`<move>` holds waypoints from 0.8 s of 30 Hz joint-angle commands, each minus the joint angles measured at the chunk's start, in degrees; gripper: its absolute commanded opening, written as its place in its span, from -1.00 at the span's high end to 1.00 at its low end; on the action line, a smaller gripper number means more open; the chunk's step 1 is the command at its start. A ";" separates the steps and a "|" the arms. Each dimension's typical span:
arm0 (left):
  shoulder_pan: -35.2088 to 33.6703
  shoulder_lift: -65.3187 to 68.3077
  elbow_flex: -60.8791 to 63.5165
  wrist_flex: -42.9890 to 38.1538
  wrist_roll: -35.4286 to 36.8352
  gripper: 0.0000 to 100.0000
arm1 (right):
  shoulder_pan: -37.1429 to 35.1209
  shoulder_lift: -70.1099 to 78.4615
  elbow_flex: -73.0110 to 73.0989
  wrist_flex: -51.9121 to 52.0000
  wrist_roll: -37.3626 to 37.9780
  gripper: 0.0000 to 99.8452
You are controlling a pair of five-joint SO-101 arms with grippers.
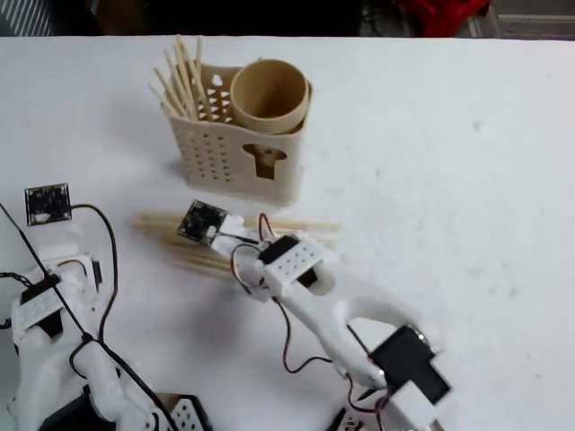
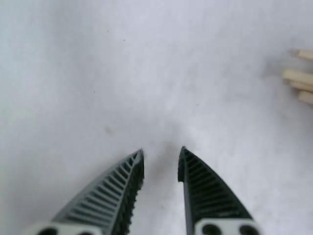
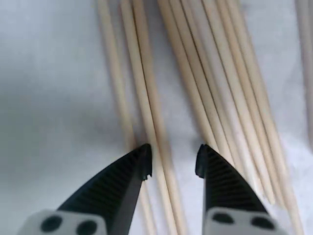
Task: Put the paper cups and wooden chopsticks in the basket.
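A cream perforated plastic basket (image 1: 235,153) stands upright toward the far side of the white surface (image 1: 449,135). Inside it sits a stack of brown paper cups (image 1: 269,94), mouth upward. A bundle of pale wooden chopsticks (image 1: 184,76) leans in the same basket beside the cups and fans out above its rim.

Just in front of the basket, loose wooden chopsticks (image 1: 162,223) lie flat on the surface in a rough row along the basket's front wall. The right arm (image 1: 296,265) is stretched over this row. The right gripper (image 3: 172,159) is low over the sticks (image 3: 220,73), its dark ribbed fingers (image 3: 124,181) set narrowly apart. Two or three sticks run through the gap, and the fingers grip none of them.

The left arm (image 1: 45,310) stands well away from the basket, near the front corner of the surface. The left gripper (image 2: 160,154) hovers over bare surface. Its fingers (image 2: 205,188) are narrowly parted and hold nothing, with a few chopstick ends (image 2: 299,78) lying off to one side.
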 commanded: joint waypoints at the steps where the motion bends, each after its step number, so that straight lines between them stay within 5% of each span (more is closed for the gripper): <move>1: 1.01 -0.04 -0.26 -1.14 0.44 0.74 | -0.40 2.24 -2.81 -0.31 -0.09 0.68; 5: 1.01 -0.04 -0.26 -1.14 0.44 0.74 | -0.40 4.70 -4.75 0.92 -0.09 0.69; 9: 1.01 -0.04 -0.26 -1.14 0.44 0.74 | -0.40 4.79 -5.89 3.12 -0.09 0.99; 24: 1.10 -0.04 -0.26 -1.23 0.44 0.74 | -0.66 -24.57 5.63 8.48 -0.09 0.96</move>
